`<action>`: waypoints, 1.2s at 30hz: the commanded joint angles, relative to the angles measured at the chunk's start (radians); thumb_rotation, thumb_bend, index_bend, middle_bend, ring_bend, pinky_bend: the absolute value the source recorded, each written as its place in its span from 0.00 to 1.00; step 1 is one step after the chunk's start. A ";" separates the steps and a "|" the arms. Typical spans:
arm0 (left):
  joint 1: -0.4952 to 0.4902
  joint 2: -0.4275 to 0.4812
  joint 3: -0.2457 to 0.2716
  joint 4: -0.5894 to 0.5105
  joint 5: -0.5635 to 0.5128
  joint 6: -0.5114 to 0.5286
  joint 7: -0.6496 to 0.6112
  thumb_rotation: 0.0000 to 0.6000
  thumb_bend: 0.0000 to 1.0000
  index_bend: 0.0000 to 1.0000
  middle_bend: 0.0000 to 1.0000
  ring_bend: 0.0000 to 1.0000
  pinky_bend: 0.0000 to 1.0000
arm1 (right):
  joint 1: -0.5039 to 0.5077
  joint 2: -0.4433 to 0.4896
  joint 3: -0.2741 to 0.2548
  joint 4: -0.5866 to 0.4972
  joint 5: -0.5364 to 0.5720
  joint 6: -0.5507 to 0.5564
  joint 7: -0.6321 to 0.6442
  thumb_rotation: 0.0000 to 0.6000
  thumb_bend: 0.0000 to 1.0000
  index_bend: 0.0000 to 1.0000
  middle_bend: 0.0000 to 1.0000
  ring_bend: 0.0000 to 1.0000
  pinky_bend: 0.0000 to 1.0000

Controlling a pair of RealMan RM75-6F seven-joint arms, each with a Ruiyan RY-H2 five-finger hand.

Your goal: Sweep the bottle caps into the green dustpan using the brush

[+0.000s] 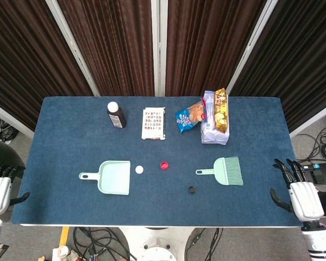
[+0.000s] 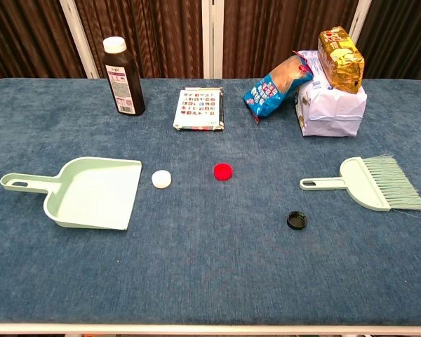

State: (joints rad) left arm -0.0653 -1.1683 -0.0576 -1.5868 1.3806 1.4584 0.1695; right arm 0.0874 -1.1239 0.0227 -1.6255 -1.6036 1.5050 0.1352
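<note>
A green dustpan (image 1: 115,178) (image 2: 91,192) lies left of centre on the blue table, handle pointing left. Just right of its mouth sits a white cap (image 1: 139,169) (image 2: 161,178), then a red cap (image 1: 164,165) (image 2: 223,170). A black cap (image 1: 191,190) (image 2: 297,220) lies nearer the front. The green brush (image 1: 227,170) (image 2: 370,182) lies at the right, handle pointing left, bristles right. My left hand (image 1: 0,187) hangs off the table's left front corner, holding nothing. My right hand (image 1: 299,190) is at the right front corner, fingers spread, empty. The chest view shows neither hand.
Along the back stand a dark brown bottle (image 1: 116,115) (image 2: 123,76), a flat printed box (image 1: 154,123) (image 2: 201,108), a blue snack bag (image 1: 189,117) (image 2: 274,87) and a white pack with a yellow bag on top (image 1: 215,118) (image 2: 333,91). Cables lie on the floor.
</note>
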 commanded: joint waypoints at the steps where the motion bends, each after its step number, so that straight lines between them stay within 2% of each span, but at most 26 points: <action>1: 0.000 0.000 0.000 -0.002 -0.002 0.000 0.000 1.00 0.11 0.30 0.30 0.20 0.15 | 0.000 0.001 -0.001 -0.001 0.000 -0.002 -0.002 1.00 0.33 0.07 0.21 0.00 0.00; 10: 0.001 -0.001 -0.001 -0.005 -0.007 -0.001 0.006 1.00 0.11 0.30 0.30 0.20 0.15 | 0.006 0.002 -0.004 -0.004 -0.007 -0.011 -0.001 1.00 0.33 0.07 0.21 0.00 0.00; 15: -0.006 0.000 -0.001 -0.004 -0.007 -0.012 0.012 1.00 0.11 0.30 0.30 0.20 0.15 | 0.047 0.011 -0.006 -0.022 -0.005 -0.088 -0.033 1.00 0.32 0.08 0.22 0.00 0.01; 18: -0.011 -0.001 -0.003 -0.006 -0.008 -0.017 0.014 1.00 0.11 0.30 0.30 0.20 0.15 | 0.111 0.006 0.005 -0.039 0.017 -0.198 -0.101 1.00 0.20 0.14 0.26 0.01 0.02; 19: -0.011 -0.002 -0.002 -0.007 -0.007 -0.016 0.014 1.00 0.11 0.30 0.30 0.20 0.15 | 0.141 0.001 0.015 -0.049 0.043 -0.255 -0.143 1.00 0.13 0.18 0.29 0.02 0.02; 21: -0.013 -0.004 -0.002 -0.006 -0.008 -0.021 0.015 1.00 0.11 0.30 0.30 0.20 0.15 | 0.189 -0.014 0.033 -0.061 0.098 -0.345 -0.224 1.00 0.08 0.22 0.31 0.04 0.02; 22: -0.014 -0.004 0.000 -0.005 -0.009 -0.026 0.017 1.00 0.11 0.30 0.30 0.20 0.15 | 0.222 -0.027 0.046 -0.066 0.138 -0.401 -0.294 1.00 0.07 0.23 0.32 0.05 0.03; 25: -0.015 -0.003 0.002 -0.007 -0.012 -0.031 0.019 1.00 0.11 0.30 0.30 0.20 0.15 | 0.293 -0.095 0.076 -0.042 0.220 -0.479 -0.502 1.00 0.07 0.24 0.33 0.06 0.03; 32: -0.014 -0.005 0.004 -0.005 -0.021 -0.037 0.016 1.00 0.11 0.30 0.30 0.20 0.15 | 0.402 -0.272 0.104 0.048 0.339 -0.534 -0.782 1.00 0.16 0.29 0.33 0.06 0.03; 36: -0.012 -0.007 0.004 -0.001 -0.025 -0.037 0.011 1.00 0.11 0.30 0.30 0.20 0.15 | 0.444 -0.347 0.101 0.092 0.381 -0.548 -0.871 1.00 0.17 0.31 0.34 0.06 0.03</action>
State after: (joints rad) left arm -0.0777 -1.1753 -0.0536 -1.5881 1.3557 1.4218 0.1808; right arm 0.4851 -1.4139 0.1147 -1.5750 -1.2676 0.9868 -0.6764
